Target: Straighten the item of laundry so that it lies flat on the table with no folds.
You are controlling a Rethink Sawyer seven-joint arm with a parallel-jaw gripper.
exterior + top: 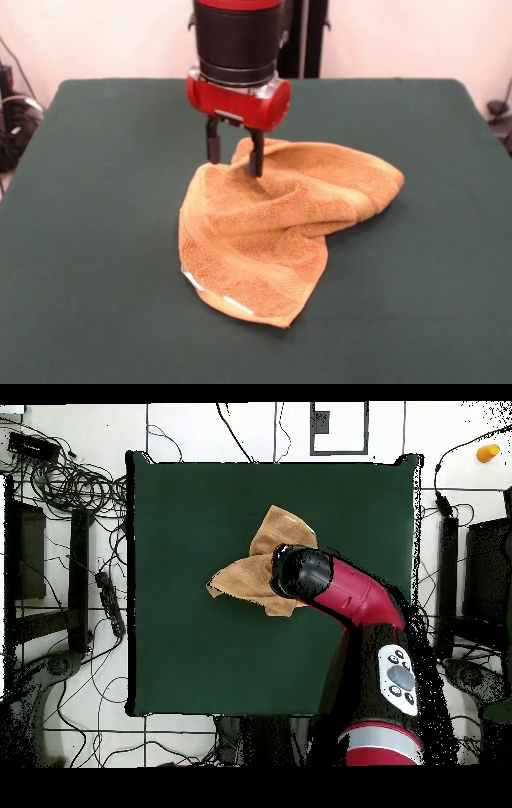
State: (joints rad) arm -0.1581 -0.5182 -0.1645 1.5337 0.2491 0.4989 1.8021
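The golden-orange towel (276, 232) lies crumpled on the dark green table (96, 240), near its middle. It is folded over itself, with one lobe toward the right and one toward the near edge. Small white tags (193, 281) show at its near-left hem. My gripper (234, 166) points straight down at the towel's far edge. It is open, with one finger at the towel's far-left corner and the other finger touching the cloth. A raised bit of towel edge shows between them. In the overhead view the towel (262, 554) is partly hidden under the arm's wrist (303, 573), which also hides the gripper.
The red and black arm (360, 604) reaches in over the table from its base side. Cables and equipment (70, 484) lie on the floor beside the table. Green tabletop (200, 654) surrounds the towel on all sides.
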